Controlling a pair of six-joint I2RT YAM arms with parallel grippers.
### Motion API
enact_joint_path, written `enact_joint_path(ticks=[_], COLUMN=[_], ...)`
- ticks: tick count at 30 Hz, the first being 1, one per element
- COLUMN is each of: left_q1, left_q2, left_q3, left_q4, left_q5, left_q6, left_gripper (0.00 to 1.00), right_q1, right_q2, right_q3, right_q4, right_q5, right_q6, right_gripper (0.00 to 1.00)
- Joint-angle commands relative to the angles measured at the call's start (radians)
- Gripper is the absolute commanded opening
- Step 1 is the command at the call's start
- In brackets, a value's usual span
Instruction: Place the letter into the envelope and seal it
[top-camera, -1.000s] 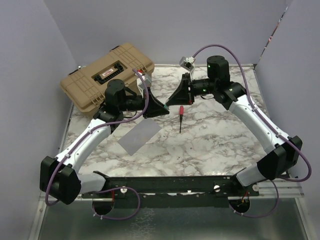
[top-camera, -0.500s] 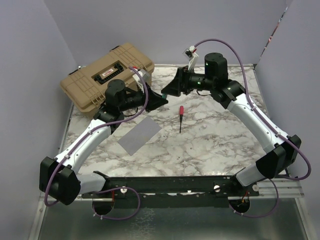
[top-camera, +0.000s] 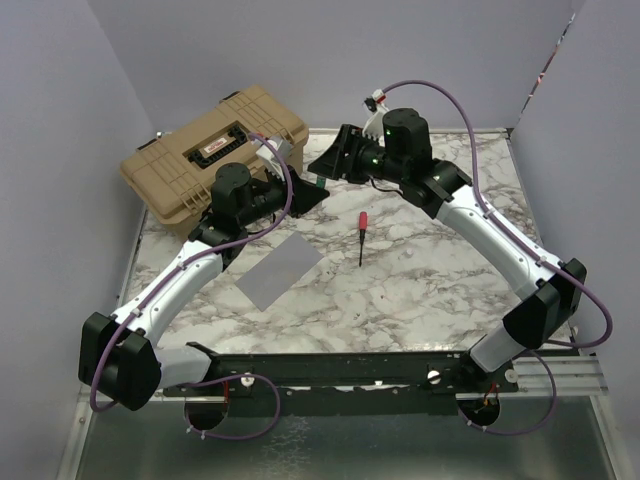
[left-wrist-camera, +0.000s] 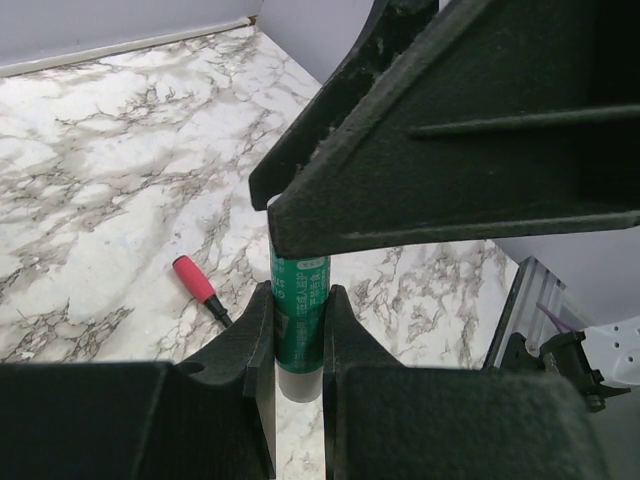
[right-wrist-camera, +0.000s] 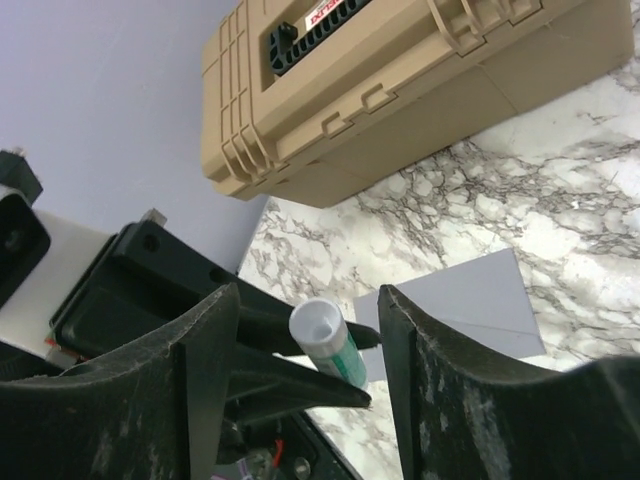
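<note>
The left end effector (left-wrist-camera: 298, 345) is clamped on a green glue stick (left-wrist-camera: 300, 290). The right end effector (right-wrist-camera: 305, 295), spread wide, frames its white end. Centre it squarely before closing. The envelope (top-camera: 278, 272) lies left of centre on the bench; the letter isn't visible.

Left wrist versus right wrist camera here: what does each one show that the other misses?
Only the left wrist view shows the red-handled screwdriver lying on the marble table. Only the right wrist view shows the tan case and the grey envelope. Both show the green glue stick, clamped in the left gripper, with the open right gripper close around its end.
</note>
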Motion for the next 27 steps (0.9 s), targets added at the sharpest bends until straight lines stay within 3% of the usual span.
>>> enact_joint_path(ticks=[1,4,7,10,15,20,24,27], left_q1=[-0.002,-0.002,-0.002,-0.002,-0.001,-0.002,-0.002,-0.002], left_q2=[-0.006,-0.008,-0.011,-0.013,-0.012,-0.012,-0.017,-0.032], left_q3=[-0.011,-0.014,-0.015,-0.011,0.002,0.009,0.017,0.015], left_q4=[0.033,0.035,0.036,0.034,0.029,0.023,0.014,0.032], left_q5=[-0.023,-0.017,-0.014,-0.006,0.013,0.044,0.152,0.29], left_q6=[-0.023,-0.025,-0.031,-0.041,-0.057,-0.059,-0.053,-0.049], left_gripper=[0.0,0.0,0.0,0.0,0.0,0.0,0.0,0.0], right_q1=[0.016,0.017,0.016,0.017,0.017,0.016,0.007,-0.022], right_q2=[0.033,0.035,0.026,0.015,0.004,-0.019,-0.053,-0.108], right_q3=[0.048,0.054,0.051,0.053,0.051,0.021,-0.005,-0.079], right_q4=[-0.035,-0.043,-0.034,-0.034,-0.054,-0.031,-0.007,0.093], right_q5=[0.048,0.034,0.009,-0.041,-0.104,-0.145,-0.198,-0.387], right_q6=[0.001,-0.007,-0.025,-0.069,-0.134,-0.161,-0.255,-0.357], right_gripper=[0.53,0.31,0.21,0.2,0.32,0.01,0.0,0.0])
